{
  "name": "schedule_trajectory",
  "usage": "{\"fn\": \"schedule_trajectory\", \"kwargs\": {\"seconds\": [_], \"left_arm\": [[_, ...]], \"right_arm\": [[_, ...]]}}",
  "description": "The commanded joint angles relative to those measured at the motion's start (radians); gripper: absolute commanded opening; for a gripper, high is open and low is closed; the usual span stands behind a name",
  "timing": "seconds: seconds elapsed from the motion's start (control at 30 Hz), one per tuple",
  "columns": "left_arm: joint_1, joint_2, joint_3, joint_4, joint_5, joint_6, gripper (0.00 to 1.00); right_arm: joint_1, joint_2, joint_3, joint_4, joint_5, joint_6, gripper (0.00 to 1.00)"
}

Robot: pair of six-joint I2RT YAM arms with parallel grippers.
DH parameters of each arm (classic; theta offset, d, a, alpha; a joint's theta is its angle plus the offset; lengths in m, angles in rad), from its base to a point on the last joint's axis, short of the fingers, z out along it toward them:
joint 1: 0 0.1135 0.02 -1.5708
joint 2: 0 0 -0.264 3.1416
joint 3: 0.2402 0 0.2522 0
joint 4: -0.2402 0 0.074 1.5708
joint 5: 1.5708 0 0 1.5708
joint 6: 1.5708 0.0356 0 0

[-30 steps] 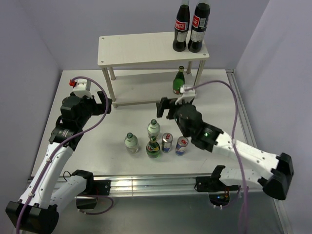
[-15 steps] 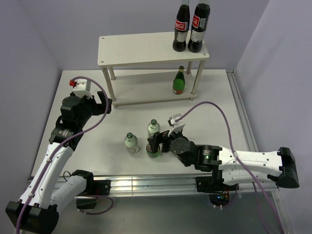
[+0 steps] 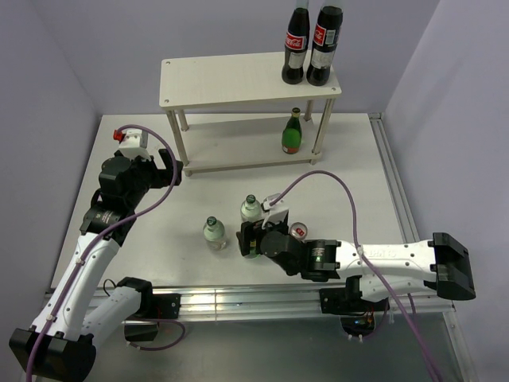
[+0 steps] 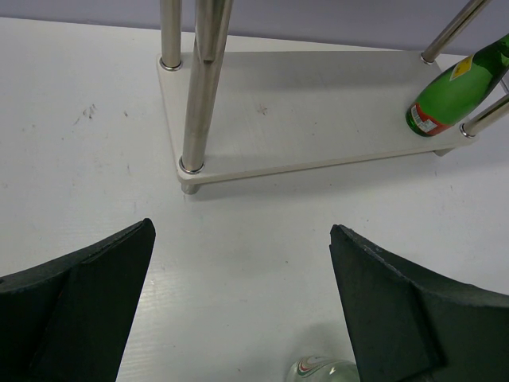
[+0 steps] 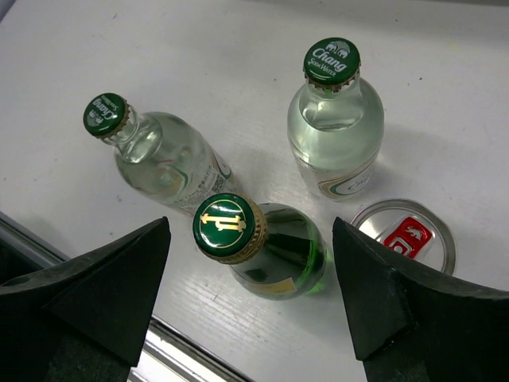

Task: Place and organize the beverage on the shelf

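Nearest you, your right fingers (image 3: 243, 235) are hanging spread wide over the near middle of the bench (image 3: 358, 159). They are sitting one on each side of a dark green bottle (image 5: 278, 259) with a green-and-gold cap. They are not touching it, and bare bench is showing in both gaps. That bottle is standing upright on the bench. Just to its left a clear green-capped bottle (image 5: 163, 159) is standing, and just beyond it a second clear bottle (image 5: 334, 135) is standing as well. To the right of the dark green bottle a slim can (image 5: 404, 239) is showing its silver top, sitting close beside the second clear bottle.

Farther back on the left, your left fingers (image 3: 167, 165) are hovering wide apart with nothing between them, and they are facing the shelf's near left leg (image 4: 195, 103).

Beyond that the shelf (image 3: 231, 79) is standing at the far side of the bench. Another green bottle (image 3: 293, 132) is standing upright on the lower board (image 3: 238, 147), near its right end. Two cola bottles (image 3: 310, 44) are standing side by side at the right end of the top board
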Motion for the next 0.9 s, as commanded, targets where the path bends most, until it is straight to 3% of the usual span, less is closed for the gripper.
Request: {"fn": "schedule_trajectory", "kwargs": {"seconds": [0.0, 0.07, 0.2, 0.57, 0.83, 0.87], "left_arm": [[-0.004, -0.006, 0.001, 0.035, -0.005, 0.015, 0.99], [-0.004, -0.007, 0.001, 0.035, -0.005, 0.015, 0.99], [-0.004, -0.006, 0.001, 0.036, -0.005, 0.014, 0.99], [-0.004, -0.007, 0.003, 0.036, 0.001, 0.014, 0.99], [-0.004, -0.004, 0.001, 0.036, 0.003, 0.014, 0.99], [-0.004, -0.004, 0.001, 0.038, 0.001, 0.014, 0.99]], "right_arm": [[0.006, 0.037, 0.024, 0.059, 0.039, 0.000, 0.88], [0.006, 0.056, 0.028, 0.059, 0.053, -0.005, 0.84], [0.006, 0.080, 0.032, 0.092, 0.073, -0.008, 0.64], [0.008, 0.126, 0.061, 0.101, 0.106, -0.035, 0.56], [0.006, 0.151, 0.071, 0.116, 0.111, -0.055, 0.25], [0.006, 0.159, 0.077, 0.118, 0.108, -0.060, 0.12]]}}
